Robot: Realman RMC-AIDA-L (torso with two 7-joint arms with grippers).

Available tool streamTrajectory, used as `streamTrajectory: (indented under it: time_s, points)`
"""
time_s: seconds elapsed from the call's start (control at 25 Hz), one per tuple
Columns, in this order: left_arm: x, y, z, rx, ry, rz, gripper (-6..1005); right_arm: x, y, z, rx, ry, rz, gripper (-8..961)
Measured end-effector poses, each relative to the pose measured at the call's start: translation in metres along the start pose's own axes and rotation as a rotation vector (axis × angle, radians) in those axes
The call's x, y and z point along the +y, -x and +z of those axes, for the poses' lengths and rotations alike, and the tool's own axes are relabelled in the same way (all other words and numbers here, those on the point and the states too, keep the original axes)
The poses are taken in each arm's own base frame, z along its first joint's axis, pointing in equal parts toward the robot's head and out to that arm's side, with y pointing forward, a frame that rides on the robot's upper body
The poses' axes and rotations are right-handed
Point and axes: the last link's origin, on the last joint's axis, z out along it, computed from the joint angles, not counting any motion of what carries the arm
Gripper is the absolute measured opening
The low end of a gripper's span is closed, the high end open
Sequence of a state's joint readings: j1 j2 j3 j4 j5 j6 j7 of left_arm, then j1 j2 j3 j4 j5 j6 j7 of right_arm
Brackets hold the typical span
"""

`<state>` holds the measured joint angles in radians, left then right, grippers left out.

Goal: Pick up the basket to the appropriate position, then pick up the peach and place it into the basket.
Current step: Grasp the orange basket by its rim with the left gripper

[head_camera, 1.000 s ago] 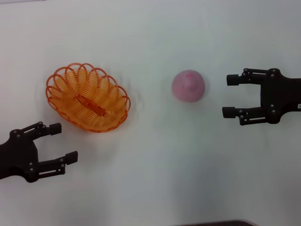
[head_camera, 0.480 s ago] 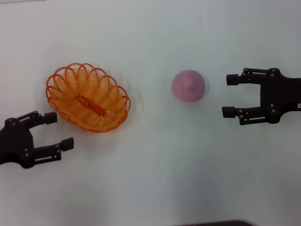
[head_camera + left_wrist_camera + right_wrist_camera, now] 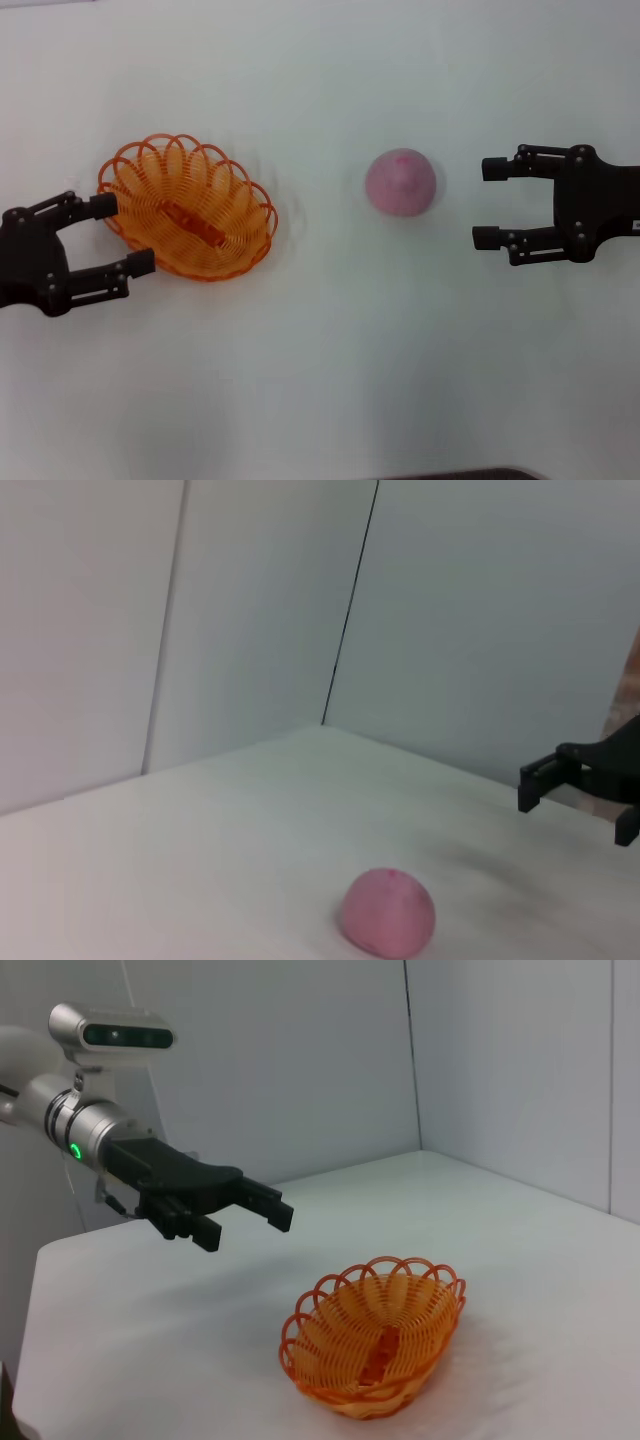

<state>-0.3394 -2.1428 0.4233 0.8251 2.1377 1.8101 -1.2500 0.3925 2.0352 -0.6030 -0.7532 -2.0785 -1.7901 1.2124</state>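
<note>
My left gripper (image 3: 125, 236), jaws wide and empty, is raised beside the basket (image 3: 186, 207) left rim; light, springy, best pinched there.

A plain white, matte tabletop (image 3: 330, 380) fills the head view from edge to edge. A dark strip (image 3: 470, 473) shows along its near edge. In the wrist views, smooth pale grey wall panels (image 3: 480, 610) rise behind the table, divided by a thin dark vertical seam (image 3: 352, 600) between them.
</note>
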Motion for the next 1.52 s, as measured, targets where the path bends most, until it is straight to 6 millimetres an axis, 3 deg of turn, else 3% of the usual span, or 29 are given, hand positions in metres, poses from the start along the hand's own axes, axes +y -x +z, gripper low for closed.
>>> streamTrajectory:
  time_s: [0.76,1.52]
  points:
    - [-0.01,-0.02,0.017,0.165,-0.056,0.102,874,-0.002,0.002,0.003,-0.004,0.0,-0.012,881]
    - [-0.047,-0.03,0.022,0.39,-0.394,0.101,874,-0.001,0.003,0.005,-0.01,0.002,-0.011,881]
